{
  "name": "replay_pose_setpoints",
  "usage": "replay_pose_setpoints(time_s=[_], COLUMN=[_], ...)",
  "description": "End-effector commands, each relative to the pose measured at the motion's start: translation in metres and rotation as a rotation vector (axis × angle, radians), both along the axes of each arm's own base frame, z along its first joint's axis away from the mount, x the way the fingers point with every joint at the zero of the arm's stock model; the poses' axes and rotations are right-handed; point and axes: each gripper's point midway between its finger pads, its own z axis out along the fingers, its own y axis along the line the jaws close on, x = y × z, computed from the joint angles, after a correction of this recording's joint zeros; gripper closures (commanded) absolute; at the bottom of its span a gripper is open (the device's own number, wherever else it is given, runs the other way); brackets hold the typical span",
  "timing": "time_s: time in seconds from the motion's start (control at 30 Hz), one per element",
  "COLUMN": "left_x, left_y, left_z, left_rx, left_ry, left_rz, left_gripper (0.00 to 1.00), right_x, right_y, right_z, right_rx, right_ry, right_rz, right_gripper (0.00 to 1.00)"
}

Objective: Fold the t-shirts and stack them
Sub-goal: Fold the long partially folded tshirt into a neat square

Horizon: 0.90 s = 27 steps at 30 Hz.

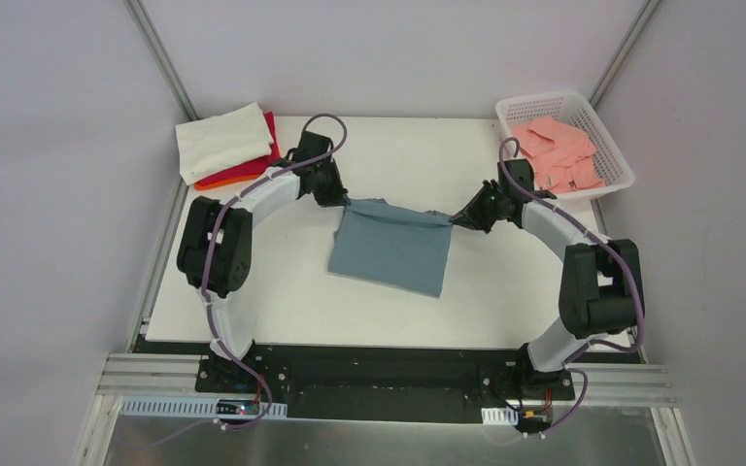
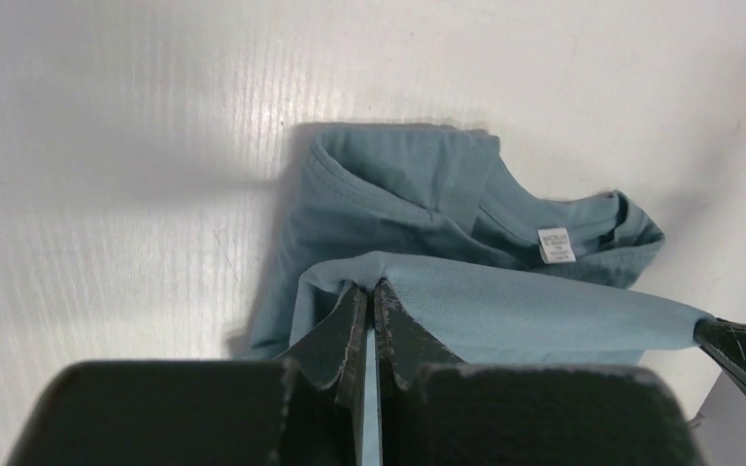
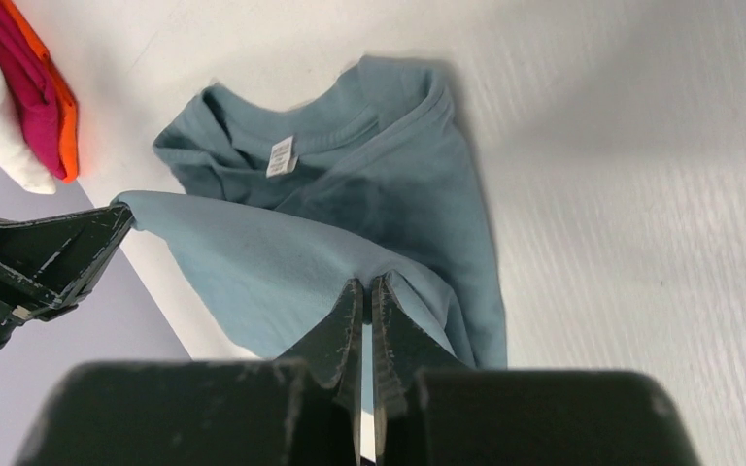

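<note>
The slate blue-grey t-shirt (image 1: 393,248) lies on the white table, partly folded, its far edge lifted and stretched between both grippers. My left gripper (image 1: 342,200) is shut on its left far corner; in the left wrist view (image 2: 370,284) the fabric (image 2: 505,311) bunches at the fingertips, with the collar and white neck label (image 2: 556,245) below. My right gripper (image 1: 457,221) is shut on the right far corner; in the right wrist view (image 3: 366,282) the shirt (image 3: 389,209) hangs from the tips, its label (image 3: 280,155) showing.
A folded stack of cream-white (image 1: 221,141), red and orange (image 1: 223,180) shirts sits at the back left. A white lattice basket (image 1: 614,146) at the back right holds salmon-pink shirts (image 1: 559,150). Bare table (image 1: 291,301) lies in front of the shirt.
</note>
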Motion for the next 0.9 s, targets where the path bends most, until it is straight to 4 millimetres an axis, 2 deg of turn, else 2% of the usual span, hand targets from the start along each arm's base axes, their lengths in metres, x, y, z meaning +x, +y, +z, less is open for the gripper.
replay_pose_setpoints(time_s=[0.0, 0.07, 0.1, 0.13, 0.2, 0.23, 0.27, 0.33, 0.37, 0.43, 0.5, 0.63, 0.77, 0.87], left_x=[0.024, 0.028, 0.031, 0.035, 0.041, 0.043, 0.044, 0.042, 0.039, 0.029, 0.017, -0.006, -0.004, 0.004], left_y=[0.006, 0.003, 0.002, 0.003, 0.003, 0.002, 0.001, -0.001, 0.0, -0.002, -0.01, -0.041, -0.062, -0.068], left_z=[-0.001, -0.005, -0.006, -0.005, 0.004, 0.013, 0.023, 0.043, 0.051, 0.065, 0.068, 0.064, 0.059, 0.047], left_rx=[0.016, 0.006, 0.005, 0.006, -0.003, -0.011, -0.02, -0.035, -0.039, -0.057, -0.092, -0.189, -0.249, -0.254], left_ry=[-0.033, -0.023, -0.024, -0.029, -0.051, -0.069, -0.088, -0.127, -0.144, -0.163, -0.151, -0.118, -0.091, -0.072], left_rz=[-0.003, -0.012, -0.011, -0.006, -0.001, -0.004, -0.009, -0.022, -0.025, -0.044, -0.078, -0.198, -0.269, -0.282], left_gripper=[1.0, 0.99, 0.9, 0.81, 0.57, 0.45, 0.34, 0.1, 0.02, 0.01, 0.01, 0.01, 0.01, 0.01], right_x=[0.032, 0.037, 0.04, 0.044, 0.053, 0.056, 0.059, 0.059, 0.056, 0.046, 0.035, 0.017, 0.024, 0.042], right_y=[-0.004, -0.005, -0.007, -0.009, -0.011, -0.011, -0.01, -0.011, -0.011, -0.008, 0.001, 0.035, 0.051, 0.055], right_z=[0.001, -0.005, -0.007, -0.008, -0.001, 0.004, 0.011, 0.025, 0.029, 0.041, 0.046, 0.055, 0.051, 0.045], right_rx=[0.01, 0.003, -0.003, -0.004, 0.007, 0.009, 0.01, 0.014, 0.014, 0.021, 0.048, 0.176, 0.239, 0.242], right_ry=[-0.057, -0.049, -0.046, -0.045, -0.058, -0.073, -0.091, -0.126, -0.137, -0.166, -0.178, -0.187, -0.174, -0.182], right_rz=[-0.031, -0.046, -0.057, -0.067, -0.077, -0.079, -0.079, -0.081, -0.081, -0.069, -0.037, 0.071, 0.102, 0.096], right_gripper=[1.0, 1.0, 0.98, 0.89, 0.49, 0.36, 0.28, 0.19, 0.14, 0.09, 0.04, 0.01, 0.01, 0.01])
